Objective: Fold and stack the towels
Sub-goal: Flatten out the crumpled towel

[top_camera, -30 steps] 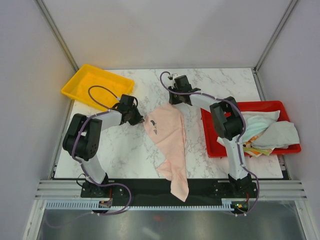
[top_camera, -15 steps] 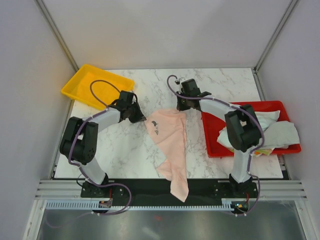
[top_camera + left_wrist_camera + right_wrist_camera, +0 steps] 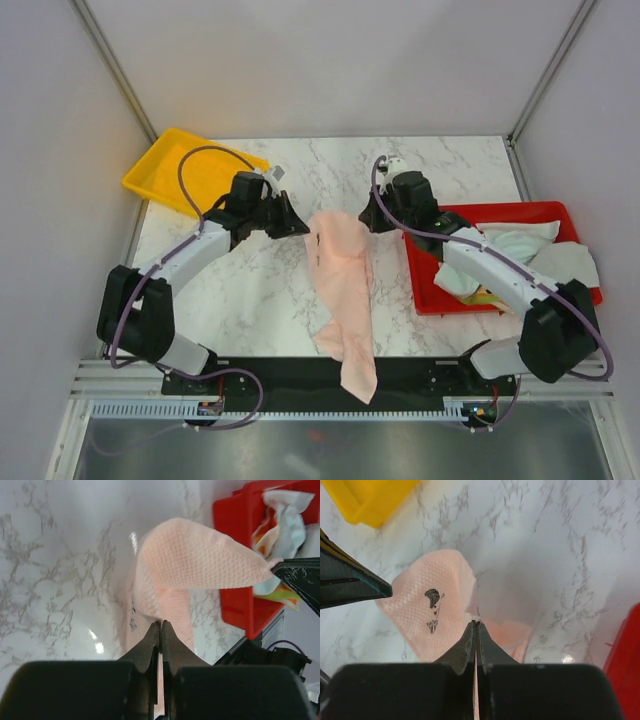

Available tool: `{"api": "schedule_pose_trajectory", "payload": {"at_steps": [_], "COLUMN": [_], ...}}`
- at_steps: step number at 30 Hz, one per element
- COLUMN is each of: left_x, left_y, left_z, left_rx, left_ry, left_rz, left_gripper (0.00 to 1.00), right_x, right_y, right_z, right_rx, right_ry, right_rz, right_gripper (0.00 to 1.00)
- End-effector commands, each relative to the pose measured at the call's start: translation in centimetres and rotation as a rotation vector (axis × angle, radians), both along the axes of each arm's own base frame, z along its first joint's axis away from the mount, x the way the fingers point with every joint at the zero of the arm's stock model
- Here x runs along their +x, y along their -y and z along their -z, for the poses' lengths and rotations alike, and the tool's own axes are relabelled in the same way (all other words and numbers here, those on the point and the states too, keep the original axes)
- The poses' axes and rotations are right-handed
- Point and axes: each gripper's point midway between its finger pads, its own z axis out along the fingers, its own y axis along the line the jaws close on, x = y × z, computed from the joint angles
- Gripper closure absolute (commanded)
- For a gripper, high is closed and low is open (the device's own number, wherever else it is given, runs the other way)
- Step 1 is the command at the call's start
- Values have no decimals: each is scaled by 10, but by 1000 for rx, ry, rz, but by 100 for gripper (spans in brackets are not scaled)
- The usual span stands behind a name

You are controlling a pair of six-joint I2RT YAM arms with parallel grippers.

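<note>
A pale pink towel (image 3: 342, 280) hangs stretched between my two grippers at mid-table, and its lower end drapes over the near table edge. My left gripper (image 3: 303, 229) is shut on the towel's left top corner; its jaws pinch pink cloth (image 3: 200, 560) in the left wrist view. My right gripper (image 3: 365, 222) is shut on the right top corner; the right wrist view shows the towel (image 3: 427, 615) with a small black print. Grey, mint and cream-orange towels (image 3: 530, 265) lie heaped in the red tray (image 3: 425, 285).
A yellow tray (image 3: 190, 170) stands at the back left, also seen in the right wrist view (image 3: 365, 497). The red tray sits on the right edge of the marble table (image 3: 250, 290). Grey walls enclose the table.
Both arms have lifted and swung to the right. The pink towel's top edge has been drawn in narrower and raised off the table.
</note>
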Motion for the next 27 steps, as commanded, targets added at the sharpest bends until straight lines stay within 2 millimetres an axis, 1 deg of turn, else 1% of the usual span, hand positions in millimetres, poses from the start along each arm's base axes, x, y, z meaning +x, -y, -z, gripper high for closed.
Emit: {"api": "schedule_pose_trajectory", "payload": {"at_steps": [1,2,3,4,5,6,7,9,10,11,12,13,14,15,16,17,18,19,20,21,22,23,24,25,26,27], "left_x": [-18,-17,-18,-18,-15,-14,-12,-6,-3,3,5,4,6,5,1,-5,-12,-23,-36,-45,-58,-75,-85,-98,-109,-125], "left_y": [-13,-15,-16,-17,-19,-20,-20,-14,-10,-3,-1,0,2,2,2,2,1,4,3,3,4,0,-1,-1,-2,-4], "left_z": [59,66,76,79,82,83,81,61,41,12,-9,-41,-74,-93,-112,-146,-161,-176,-202,-215,-227,-249,-259,-269,-280,-291], "left_rx": [96,113,125,131,144,150,150,122,94,58,48,19,1,-3,-18,-45,-54,-85,-113,-135,-161,-189,-211,-238,-262,-294], "left_ry": [-145,-155,-178,-184,-183,-184,-176,-125,-75,-14,45,116,180,229,270,347,382,407,468,496,517,575,591,605,623,632], "left_rz": [-32,-44,-46,-49,-60,-66,-70,-45,-26,0,20,38,51,66,83,98,118,161,186,206,237,253,264,297,316,332], "left_gripper": [98,98,98,98,98,98,98,98,98,98,98,98,98,98,98,98,98,98,98,98,98,98,98,98,98,98], "right_x": [-6,-3,3,7,11,16,20,29,29,31,36,32,30,29,18,12,-4,-13,-22,-39,-49,-59,-81,-95,-107,-125], "right_y": [-13,-15,-18,-20,-20,-21,-22,-21,-18,-16,-12,-5,0,7,17,22,29,33,38,46,49,52,61,61,64,72], "right_z": [60,67,68,82,86,85,87,74,61,48,26,-5,-24,-47,-81,-100,-135,-152,-167,-190,-201,-210,-233,-245,-256,-272], "right_rx": [-33,-43,-48,-68,-86,-92,-97,-100,-100,-100,-99,-81,-68,-60,-28,-8,39,64,90,132,156,180,231,277,306,345], "right_ry": [-140,-146,-142,-161,-158,-148,-142,-104,-88,-65,-20,38,77,127,193,231,308,346,377,425,449,474,534,561,589,632], "right_rz": [-32,-36,-40,-46,-50,-46,-43,-21,-5,10,28,48,62,92,106,113,103,101,103,101,89,76,66,32,20,10], "right_gripper": [100,100,100,100,100,100,100,100,100,100,100,100,100,100,100,100,100,100,100,100,100,100,100,100,100,100]}}
